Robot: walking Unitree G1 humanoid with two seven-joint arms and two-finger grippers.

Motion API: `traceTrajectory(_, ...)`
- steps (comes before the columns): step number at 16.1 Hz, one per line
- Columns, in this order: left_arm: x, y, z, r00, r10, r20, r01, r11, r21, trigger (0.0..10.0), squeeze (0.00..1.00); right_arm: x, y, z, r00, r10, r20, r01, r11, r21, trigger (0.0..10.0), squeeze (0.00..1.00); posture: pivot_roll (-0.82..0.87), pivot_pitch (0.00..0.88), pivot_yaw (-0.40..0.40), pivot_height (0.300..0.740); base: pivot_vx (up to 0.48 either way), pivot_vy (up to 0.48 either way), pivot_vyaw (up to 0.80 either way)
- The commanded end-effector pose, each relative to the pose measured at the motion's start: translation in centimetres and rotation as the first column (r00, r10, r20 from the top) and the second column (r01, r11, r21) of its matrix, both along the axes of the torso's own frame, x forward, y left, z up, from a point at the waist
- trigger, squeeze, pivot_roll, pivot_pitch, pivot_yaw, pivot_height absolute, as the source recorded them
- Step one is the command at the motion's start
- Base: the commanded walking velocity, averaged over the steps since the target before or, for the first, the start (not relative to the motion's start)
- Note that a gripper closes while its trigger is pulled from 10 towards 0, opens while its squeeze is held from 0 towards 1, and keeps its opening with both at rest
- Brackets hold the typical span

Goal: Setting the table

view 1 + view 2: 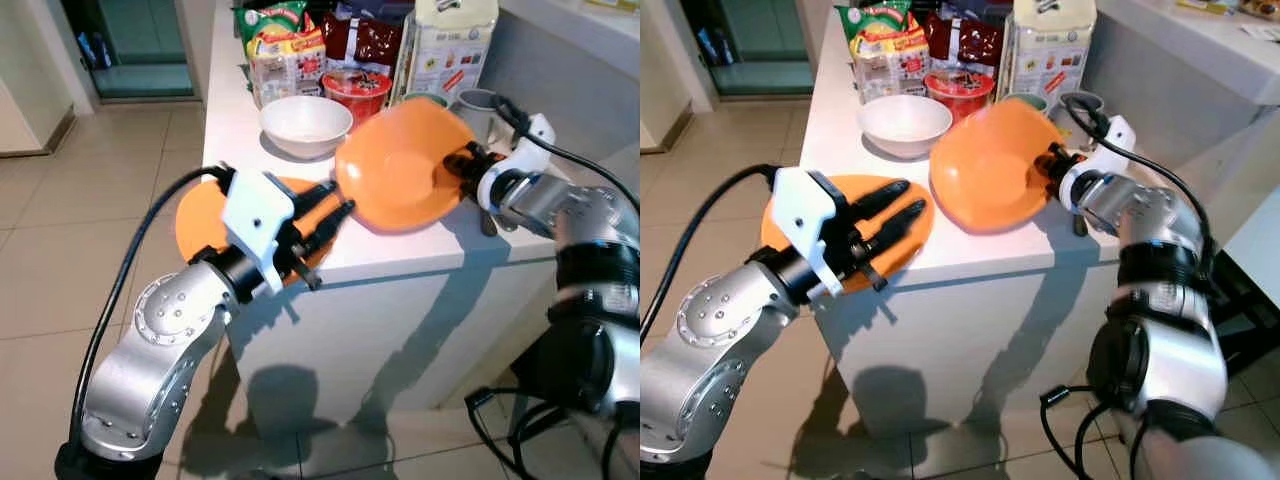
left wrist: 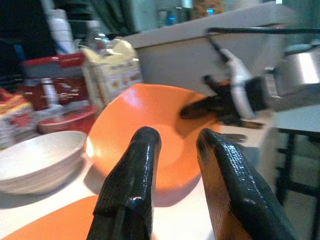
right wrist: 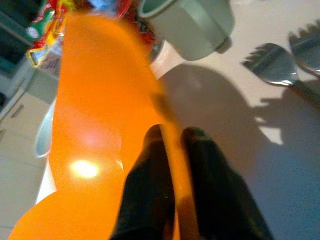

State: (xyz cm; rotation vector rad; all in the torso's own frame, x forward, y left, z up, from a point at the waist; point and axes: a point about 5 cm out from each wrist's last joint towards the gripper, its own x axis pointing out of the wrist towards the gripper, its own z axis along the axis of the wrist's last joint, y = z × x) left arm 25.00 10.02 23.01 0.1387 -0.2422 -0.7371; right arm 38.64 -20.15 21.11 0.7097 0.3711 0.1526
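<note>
1. Two pincers work over the white bench (image 1: 400,255).
2. Right pincer (image 3: 172,145) pinches the rim of the orange bowl (image 1: 405,165), tilted up on edge beside the white bowl (image 1: 305,125).
3. Left pincer (image 2: 175,150), fingers slightly spread, hovers over the orange plate (image 1: 895,245).
4. Forks (image 3: 280,62) lie near a mug (image 3: 192,25).

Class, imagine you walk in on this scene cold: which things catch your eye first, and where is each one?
First comes the orange bowl, tilted up on the white counter with the right gripper clamped on its rim. Next, the left gripper hovers empty above the orange plate at the counter's near-left corner. Behind them sits a white bowl before a row of food packets.
</note>
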Motion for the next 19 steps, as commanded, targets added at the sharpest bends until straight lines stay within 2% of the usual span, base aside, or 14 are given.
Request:
traceTrajectory(1, 0.8, 1.3, 0.3, 0.991, 0.130, 0.009, -0.130, 0.991, -0.028, 10.0, 0.00, -1.4, 0.1, 2.9, 0.992, 0.030, 0.124, -0.034, 0.999, 0.024, 0.0, 0.00, 0.02, 0.000, -0.013, 0.740, 0.000, 0.000, 0.00)
traceTrajectory(3, 1.3, 2.3, 0.4, 0.976, 0.216, -0.005, -0.216, 0.974, -0.066, 10.0, 0.00, -2.9, 0.4, 3.8, 0.980, 0.062, 0.192, -0.060, 0.998, -0.016, 0.0, 0.00, 0.01, 0.000, -0.009, 0.740, 0.000, 0.000, 0.00)
traceTrajectory(4, 1.7, 3.5, 0.6, 0.956, 0.295, 0.002, -0.294, 0.952, -0.082, 10.0, 0.00, -4.7, 0.7, 4.6, 0.959, 0.094, 0.267, -0.072, 0.993, -0.088, 0.0, 0.00, 0.01, 0.000, -0.003, 0.740, 0.000, 0.000, 0.00)
traceTrajectory(6, 1.8, 4.7, 0.9, 0.924, 0.382, 0.018, -0.379, 0.921, -0.092, 10.0, 0.00, -7.7, 1.2, 6.2, 0.910, 0.092, 0.405, -0.044, 0.991, -0.127, 0.0, 0.00, 0.01, 0.000, 0.003, 0.740, 0.000, 0.000, 0.00)
traceTrajectory(8, 1.7, 5.0, 0.9, 0.916, 0.401, 0.023, -0.398, 0.914, -0.084, 10.0, 0.00, -9.2, 1.4, 6.8, 0.887, 0.085, 0.454, -0.009, 0.986, -0.167, 0.0, 0.00, 0.01, 0.000, 0.004, 0.740, 0.000, 0.000, 0.00)
traceTrajectory(9, 1.7, 4.9, 0.7, 0.915, 0.402, 0.025, -0.399, 0.914, -0.078, 10.0, 0.00, -10.0, 1.0, 6.7, 0.877, 0.072, 0.475, 0.044, 0.972, -0.229, 0.0, 0.00, 0.01, 0.000, 0.011, 0.740, 0.000, 0.000, 0.00)
traceTrajectory(11, 1.7, 4.7, 0.7, 0.916, 0.400, 0.025, -0.397, 0.914, -0.080, 10.0, 0.00, -10.4, 0.7, 6.7, 0.867, 0.066, 0.495, 0.086, 0.957, -0.277, 0.0, 0.00, 0.01, 0.000, 0.014, 0.740, 0.000, 0.000, 0.00)
traceTrajectory(12, 1.7, 4.5, 0.7, 0.917, 0.398, 0.021, -0.395, 0.915, -0.084, 10.0, 0.00, -10.8, 0.5, 6.7, 0.854, 0.068, 0.516, 0.128, 0.934, -0.335, 1.8, 0.00, 0.01, 0.000, 0.017, 0.740, 0.000, 0.000, 0.00)
traceTrajectory(13, 1.6, 4.4, 0.6, 0.915, 0.402, 0.020, -0.400, 0.913, -0.077, 10.0, 0.00, -11.1, 0.6, 6.5, 0.846, 0.075, 0.528, 0.163, 0.907, -0.389, 10.0, 0.00, 0.01, 0.000, 0.016, 0.740, 0.000, 0.000, 0.00)
traceTrajectory(15, 1.5, 4.3, 0.3, 0.910, 0.414, 0.022, -0.413, 0.909, -0.057, 10.0, 0.00, -11.5, 1.0, 6.1, 0.847, 0.079, 0.525, 0.169, 0.897, -0.408, 10.0, 0.00, 0.01, 0.000, 0.016, 0.740, 0.000, 0.000, 0.00)
traceTrajectory(17, 1.0, 3.9, -0.2, 0.902, 0.430, 0.016, -0.430, 0.902, -0.038, 10.0, 0.00, -12.6, 2.3, 5.5, 0.824, 0.101, 0.558, 0.205, 0.864, -0.460, 10.0, 0.00, 0.01, 0.000, 0.012, 0.740, 0.000, -0.469, 0.00)
traceTrajectory(19, 0.9, 3.7, -0.4, 0.903, 0.431, 0.012, -0.430, 0.902, -0.035, 10.0, 0.00, -13.0, 2.6, 5.3, 0.814, 0.099, 0.572, 0.217, 0.862, -0.459, 10.0, 0.00, 0.01, 0.000, 0.012, 0.740, 0.000, -0.469, 0.00)
